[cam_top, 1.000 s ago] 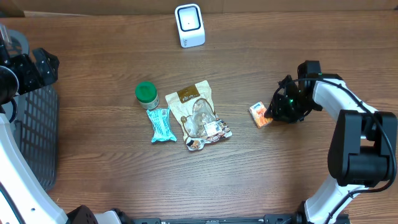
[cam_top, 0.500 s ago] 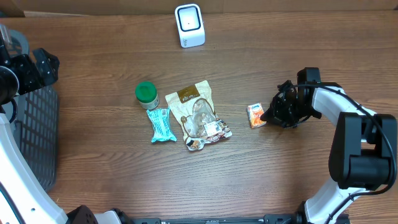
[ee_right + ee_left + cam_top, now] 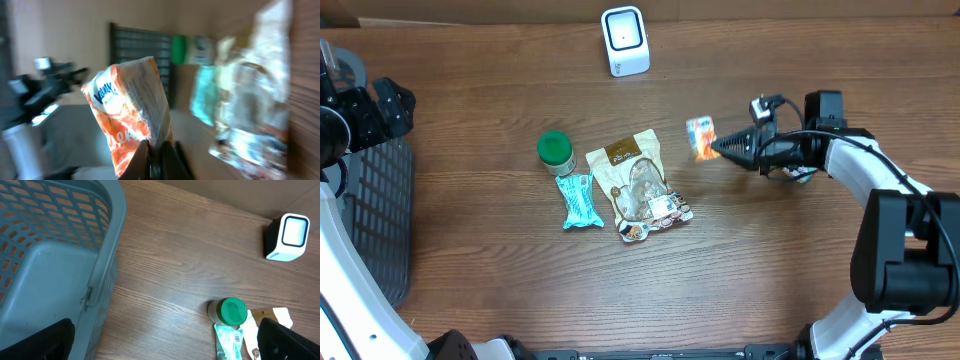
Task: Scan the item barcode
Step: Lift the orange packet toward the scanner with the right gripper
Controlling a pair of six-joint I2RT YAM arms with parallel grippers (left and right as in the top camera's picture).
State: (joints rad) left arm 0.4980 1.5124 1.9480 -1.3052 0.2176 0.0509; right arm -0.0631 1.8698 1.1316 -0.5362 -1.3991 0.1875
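While the right gripper (image 3: 720,148) is pinched together on the edge of a small orange snack packet (image 3: 701,137), the packet sticks out just past its fingertips, printed face blurred in the wrist view. Further ahead of those tips, well apart, lie a brown pouch (image 3: 635,180), a teal bar wrapper (image 3: 578,200) and a green-lidded jar (image 3: 555,150). The white barcode scanner (image 3: 625,40) stands ahead and off to one side, apart from the packet. The left gripper (image 3: 164,330) has its jaws spread wide around nothing, a grey mesh basket (image 3: 100,255) just beside one finger.
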